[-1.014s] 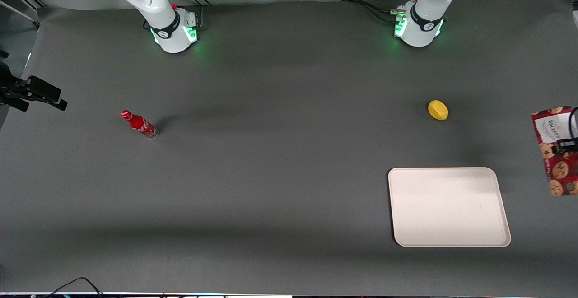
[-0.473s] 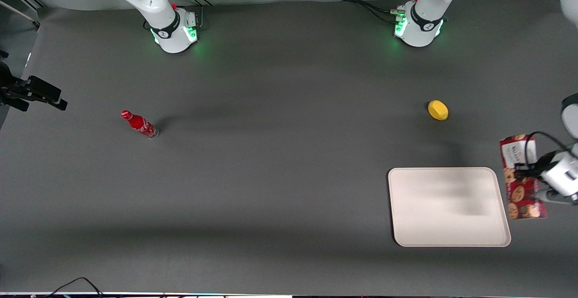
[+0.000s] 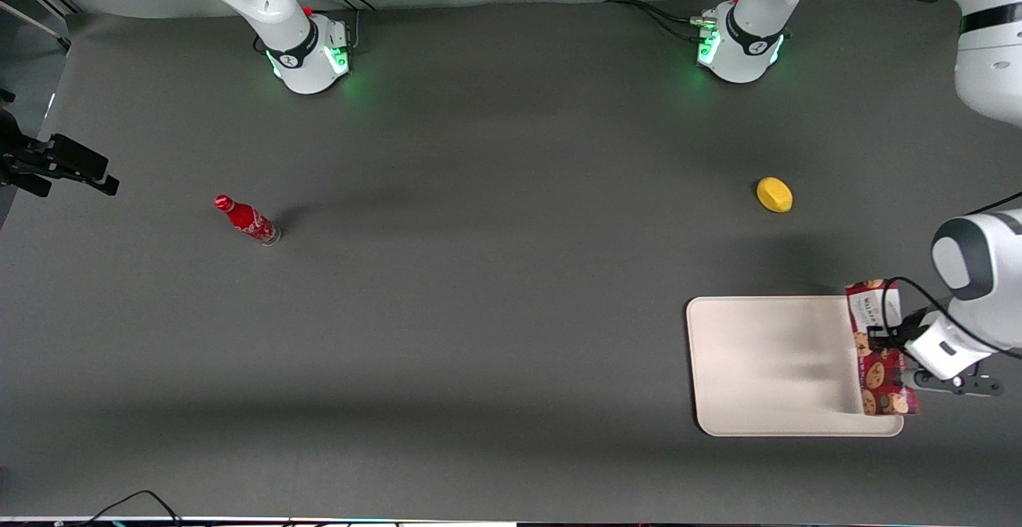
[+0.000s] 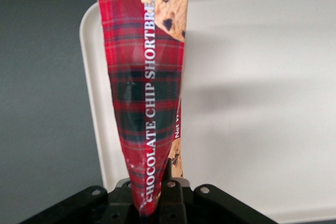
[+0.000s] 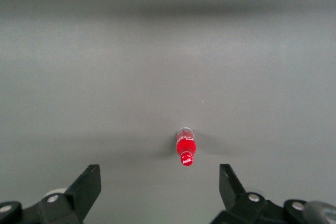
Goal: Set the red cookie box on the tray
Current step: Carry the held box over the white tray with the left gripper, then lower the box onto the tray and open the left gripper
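My left gripper (image 3: pixel 878 341) is shut on the red cookie box (image 3: pixel 877 351), a long narrow dark-red box with cookie pictures and a white label panel. It holds the box in the air over the edge of the cream-white tray (image 3: pixel 774 367) that lies toward the working arm's end of the table. In the left wrist view the box (image 4: pixel 144 82) hangs from the gripper (image 4: pixel 157 195), its plaid side reading "CHOCOLATE CHIP SHORTBREAD", above the tray's rim (image 4: pixel 89 93) and flat floor.
A yellow lemon-like object (image 3: pixel 774 194) lies on the grey table, farther from the front camera than the tray. A small red bottle (image 3: pixel 246 219) stands toward the parked arm's end; it also shows in the right wrist view (image 5: pixel 185 147).
My gripper has carried the box from outside the table's working-arm end, nearer to the front camera and inward, until it hangs over the tray's edge. The box has turned slightly.
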Motion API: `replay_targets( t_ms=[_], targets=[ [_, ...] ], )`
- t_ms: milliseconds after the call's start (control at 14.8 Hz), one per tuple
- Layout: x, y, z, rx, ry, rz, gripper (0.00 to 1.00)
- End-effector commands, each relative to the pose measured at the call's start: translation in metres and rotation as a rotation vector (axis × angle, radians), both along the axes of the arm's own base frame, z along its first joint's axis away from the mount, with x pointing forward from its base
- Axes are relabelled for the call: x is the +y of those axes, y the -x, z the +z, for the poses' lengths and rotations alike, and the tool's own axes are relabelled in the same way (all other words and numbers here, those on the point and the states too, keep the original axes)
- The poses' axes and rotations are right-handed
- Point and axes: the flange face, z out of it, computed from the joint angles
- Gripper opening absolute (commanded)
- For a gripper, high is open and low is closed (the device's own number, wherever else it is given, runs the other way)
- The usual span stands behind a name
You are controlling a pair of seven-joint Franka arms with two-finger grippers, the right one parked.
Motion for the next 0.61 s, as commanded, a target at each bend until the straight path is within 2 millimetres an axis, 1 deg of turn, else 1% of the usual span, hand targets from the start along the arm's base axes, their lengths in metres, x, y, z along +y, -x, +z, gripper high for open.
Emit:
replay_targets(
  t_ms=[0,68,270,405,541],
  targets=[
    [-0.004,-0.012,-0.004,-0.047,-0.014,0.014,0.00],
    [-0.003,-0.012,-0.009,-0.047,-0.014,0.013,0.00],
    [-0.002,-0.014,-0.014,-0.069,-0.020,0.006,0.00],
    [0.005,-0.012,-0.017,-0.063,-0.021,0.014,0.00],
    [0.007,-0.010,-0.023,-0.055,-0.020,0.018,0.00]
  ],
)
